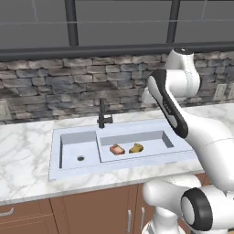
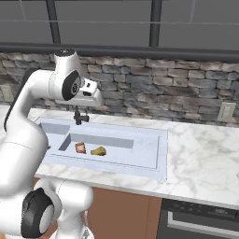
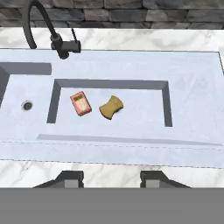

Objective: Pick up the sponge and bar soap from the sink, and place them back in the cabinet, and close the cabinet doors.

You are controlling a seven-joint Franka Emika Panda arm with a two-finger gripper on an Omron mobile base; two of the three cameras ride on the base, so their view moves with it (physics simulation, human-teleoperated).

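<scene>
Sponge (image 3: pixel 111 107) and soap (image 3: pixel 81 103) lie side by side, apart, in the sink's (image 3: pixel 192 109) shallow basin; the pincer (image 3: pixel 111 179) hangs open and empty above. Sponge looks soft and light: pinch its waist. Soap looks hard, likely slick: grip its long sides

Rendered scene, even diffuse light, moderately bright, no visible source. The sink (image 3: pixel 131 65) shows soft grey shading along its inner walls; no hard cast shadows. The marble tabletop (image 1: pixel 23 151) has no glare. The stone wall (image 1: pixel 55 87) reads darker. All views slightly soft and low-resolution; edges undistorted, nothing selectively defocused.
</scene>
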